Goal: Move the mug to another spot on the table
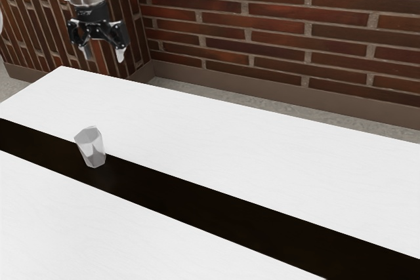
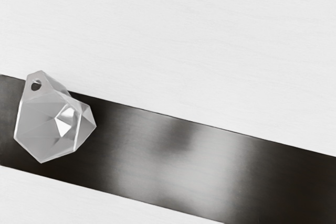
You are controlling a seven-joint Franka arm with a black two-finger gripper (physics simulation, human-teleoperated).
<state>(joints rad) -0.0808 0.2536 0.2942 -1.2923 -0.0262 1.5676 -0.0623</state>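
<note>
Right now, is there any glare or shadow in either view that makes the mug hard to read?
Exterior view: even, flat light; the pale mug reads clearly at the edge of the dark strip, and I see no clear shadow from it on the white table. Wrist view: a soft bright sheen lies on the strip beside the mug, whose facets catch light unevenly.

A red-brown brick wall with pale mortar stood behind the table, turning a corner toward the exterior view's left. Dark skirting ran along its foot above a grey floor. A glossy black strip split the white tabletop in 2.
</note>
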